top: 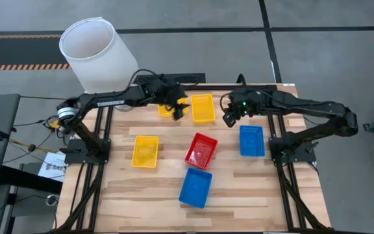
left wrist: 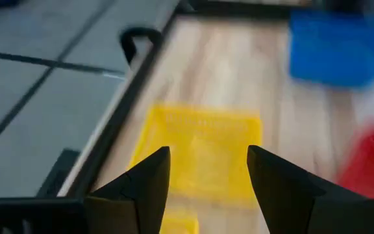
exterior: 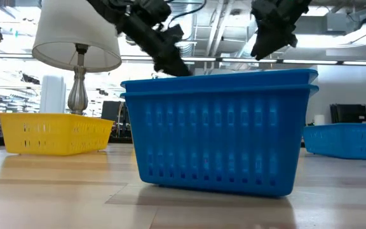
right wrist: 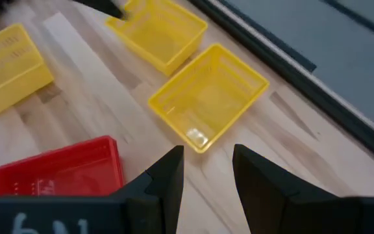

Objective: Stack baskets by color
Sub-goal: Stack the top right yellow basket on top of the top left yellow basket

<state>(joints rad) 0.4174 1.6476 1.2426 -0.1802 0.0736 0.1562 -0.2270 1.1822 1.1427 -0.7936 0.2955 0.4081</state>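
Yellow mesh plastic: expect the yellow basket [top: 202, 108] at the table's [top: 252, 195] far edge to be light, slightly flexible and slippery, so pinch one thin rim wall. Just beside it, left gripper [top: 176, 104] and right gripper [top: 230, 117] both hover spread, empty.

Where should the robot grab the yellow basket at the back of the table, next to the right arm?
Probably by its rim, from above: the yellow basket sits upright with its open top up, so one finger can drop inside and one outside a thin wall. The right gripper hangs open beside it, nearest the long side facing it.
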